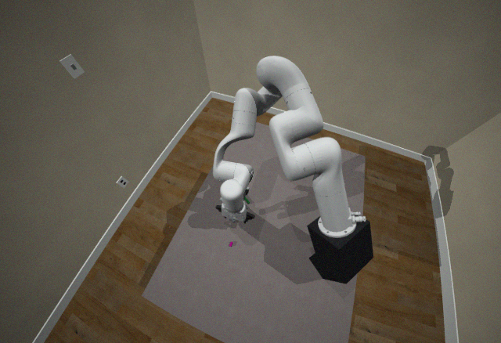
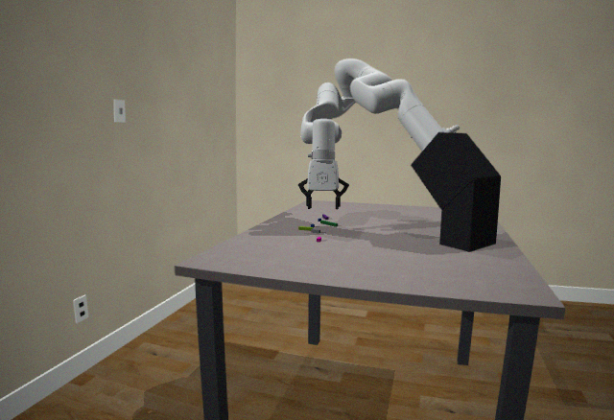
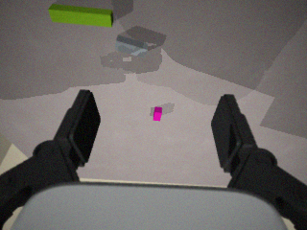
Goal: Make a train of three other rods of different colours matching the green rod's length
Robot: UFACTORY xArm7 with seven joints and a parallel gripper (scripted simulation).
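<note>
My gripper (image 3: 155, 106) is open and empty, hovering well above the table; it also shows in the side view (image 2: 322, 202). A short magenta rod (image 3: 156, 113) lies flat on the table straight below, between my fingers in the wrist view, and shows in the other views (image 1: 230, 243) (image 2: 318, 239). A lime rod (image 3: 81, 15) lies at the top left of the wrist view, with a grey rod (image 3: 135, 42) right of it. In the side view the lime rod (image 2: 305, 228), the green rod (image 2: 328, 222), a purple rod (image 2: 325, 217) and a small blue rod (image 2: 313, 225) lie below the gripper.
The arm's black base block (image 2: 463, 192) stands at the right rear of the table. The rods cluster near the table's far left part. The table's front edge (image 2: 366, 296) is far from the rods.
</note>
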